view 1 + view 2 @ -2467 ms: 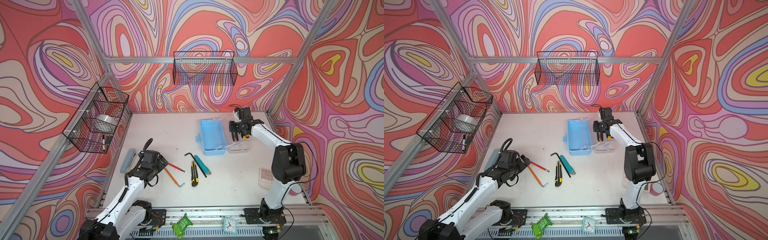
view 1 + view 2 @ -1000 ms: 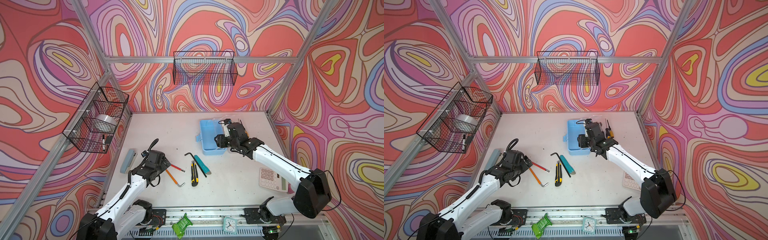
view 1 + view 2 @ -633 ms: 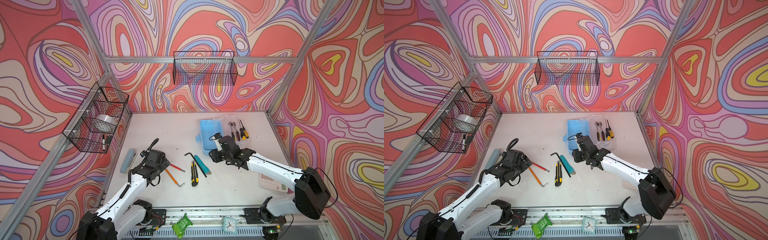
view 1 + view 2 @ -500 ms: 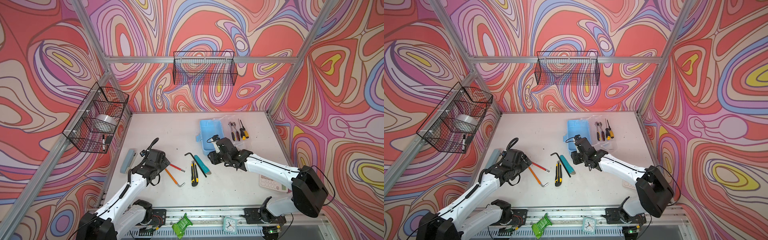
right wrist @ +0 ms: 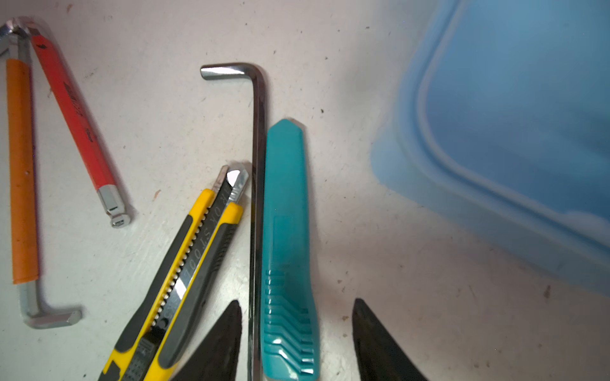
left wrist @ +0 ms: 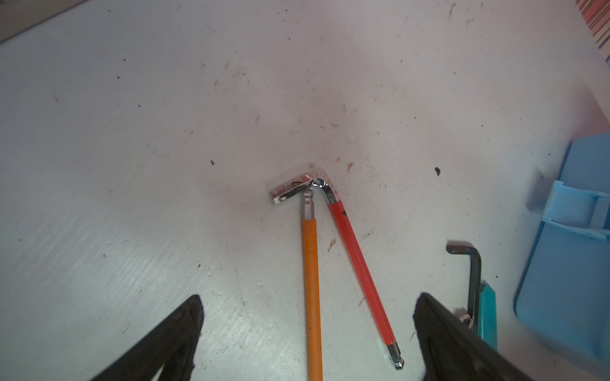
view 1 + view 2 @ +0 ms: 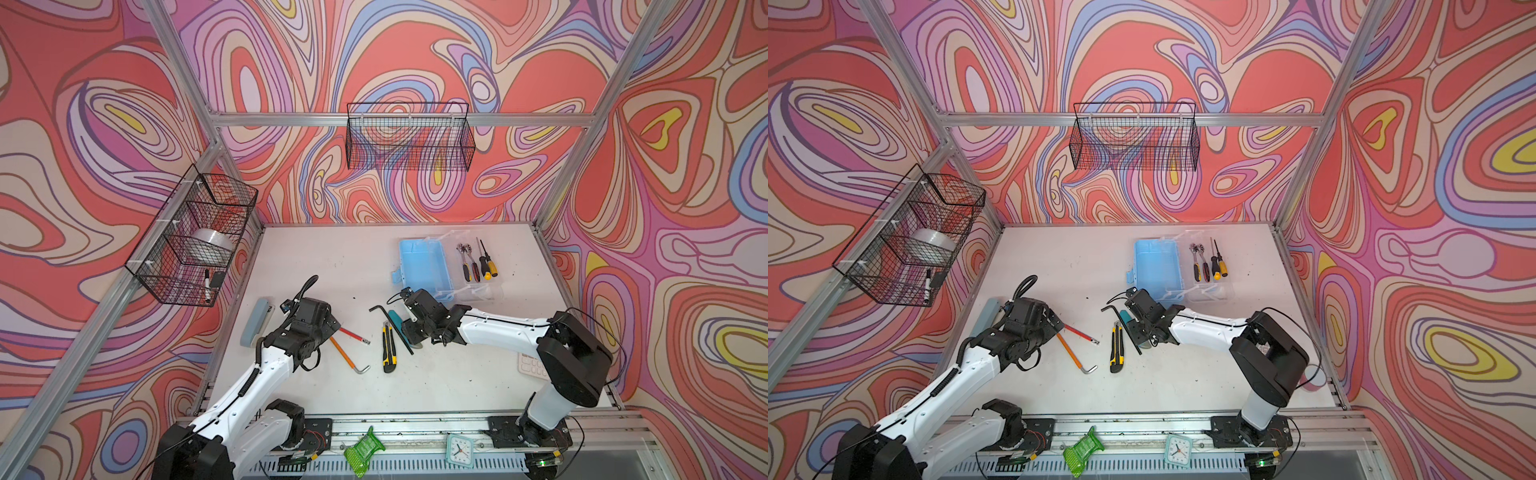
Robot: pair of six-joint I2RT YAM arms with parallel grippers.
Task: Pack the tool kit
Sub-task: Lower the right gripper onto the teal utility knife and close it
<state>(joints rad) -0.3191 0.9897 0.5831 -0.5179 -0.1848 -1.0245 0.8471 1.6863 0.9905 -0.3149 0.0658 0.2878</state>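
Teal plastic is what the right gripper (image 5: 297, 302) hangs over: its two fingers stand apart, one on each side of the teal utility knife (image 5: 287, 231) and the bare steel hex key (image 5: 259, 165) that lies touching it. They do not look shut on anything yet. So I think the step in hand is picking up this knife to put it in the light blue box (image 7: 424, 266). The knife lies flat on the table, just beside the near end of the box. It is long, thin and smooth, with little ridges at one end. Next the gripper needs to go lower and squeeze only the knife, and I think the steel key may get pinched too. Then it is a short lift over to the box, which sits open and looks empty. A yellow utility knife (image 5: 194, 264) lies a bit farther from the box. Farther off lie the orange hex key (image 6: 310, 264) and red hex key (image 6: 359, 270), and the left gripper (image 6: 308, 297) waits over them, wide open and holding nothing. Touching the box's other side is the clear tray (image 7: 496, 259) with small screwdrivers and ratchets in it.
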